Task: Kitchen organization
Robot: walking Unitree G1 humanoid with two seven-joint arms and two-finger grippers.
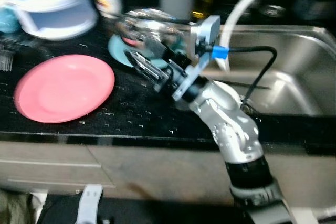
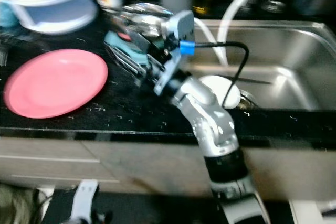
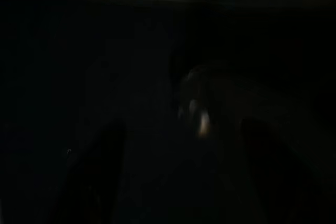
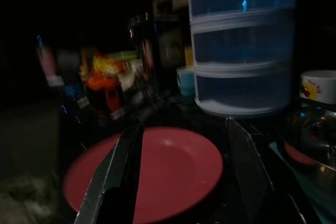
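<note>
One pink plate on the black tabletop just ahead of the right gripper, fingers apart, one white cup with unreadable writing beyond.

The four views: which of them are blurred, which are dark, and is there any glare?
Left and right eye views: motion blur throughout, the pink plate soft-edged, bright glare on the steel sink. Left wrist view: almost black, two dim finger shapes. Right wrist view: dark background, blurred, right gripper fingers open over the plate.
</note>
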